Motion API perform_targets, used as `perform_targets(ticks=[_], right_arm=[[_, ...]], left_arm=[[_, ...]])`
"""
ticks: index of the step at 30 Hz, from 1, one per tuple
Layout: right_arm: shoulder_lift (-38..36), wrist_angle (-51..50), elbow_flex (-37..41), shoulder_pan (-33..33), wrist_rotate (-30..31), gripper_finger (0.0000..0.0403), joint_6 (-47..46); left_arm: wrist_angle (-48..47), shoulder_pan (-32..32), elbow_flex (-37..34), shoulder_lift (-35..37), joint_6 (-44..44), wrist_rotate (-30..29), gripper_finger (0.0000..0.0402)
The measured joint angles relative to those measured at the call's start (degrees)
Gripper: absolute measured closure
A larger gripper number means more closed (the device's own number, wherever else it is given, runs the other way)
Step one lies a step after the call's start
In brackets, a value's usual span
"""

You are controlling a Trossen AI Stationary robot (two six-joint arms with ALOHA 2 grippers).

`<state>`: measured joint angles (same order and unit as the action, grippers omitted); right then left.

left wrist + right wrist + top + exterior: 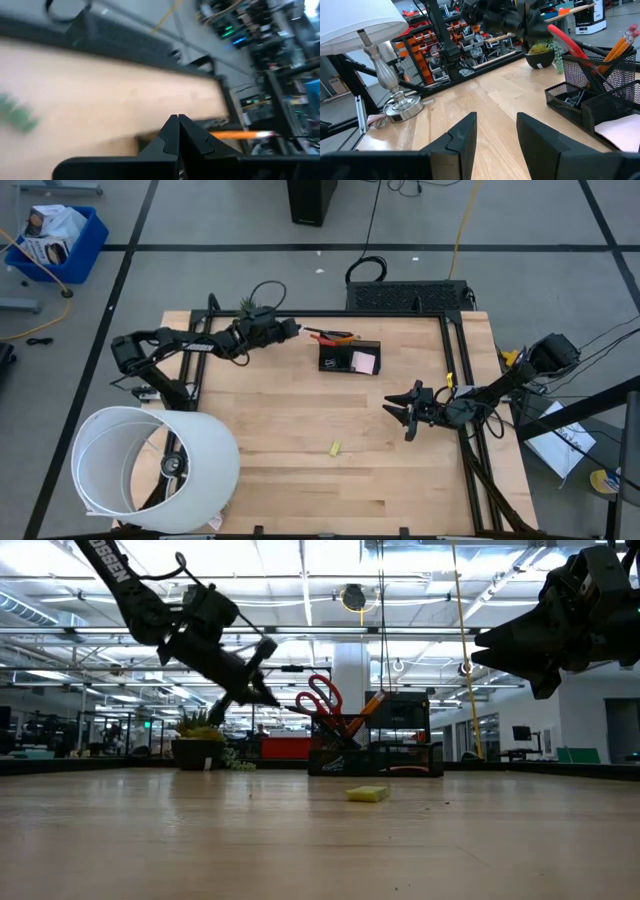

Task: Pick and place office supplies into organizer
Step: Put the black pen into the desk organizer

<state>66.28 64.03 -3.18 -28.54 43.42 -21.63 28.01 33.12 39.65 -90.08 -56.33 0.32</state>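
Note:
The black mesh organizer (349, 358) stands at the table's far middle. Red-handled scissors (322, 697), orange pencils (620, 44) and pens (327, 336) stick up out of its taller compartment, and a pink sticky-note pad (364, 362) lies in the lower one. A tiny yellow-green piece (334, 448) lies flat on the wood nearer the front. My left gripper (295, 329) is shut and holds nothing, hanging slanted down just left of the organizer, with a pencil (240, 134) beyond its tips. My right gripper (404, 412) stands open and level at the right, fingers (462, 135) apart over bare wood.
A table lamp with a large white shade (155, 470) and a metal base (400, 105) takes up the near left corner. A small potted plant (247, 307) stands at the far edge behind my left arm. Bare wood (300, 480) lies across the near middle.

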Motion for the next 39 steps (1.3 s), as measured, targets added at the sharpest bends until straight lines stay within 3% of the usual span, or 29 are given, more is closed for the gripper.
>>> perform_targets(ticks=[13, 19, 32, 39], right_arm=[[0.0, 0.0, 0.0, -0.02, 0.0, 0.0271, 0.0], [0.0, 0.46, 0.0, 0.0, 0.0, 0.0271, 0.0], [-0.02, 0.43, 0.0, -0.02, 0.0, 0.0271, 0.0], [-0.02, 0.44, 0.0, -0.02, 0.0, 0.0271, 0.0]], left_arm=[[-2.23, -0.68, -0.05, -3.38, -9.71, 1.46, 0.0401], [8.01, -0.74, -0.01, -10.28, -10.95, 5.27, 0.0401], [20.1, -1.17, -0.03, -13.06, -1.04, 7.16, 0.0401], [20.89, -1.17, -0.03, -13.05, 3.49, 5.91, 0.0401]])
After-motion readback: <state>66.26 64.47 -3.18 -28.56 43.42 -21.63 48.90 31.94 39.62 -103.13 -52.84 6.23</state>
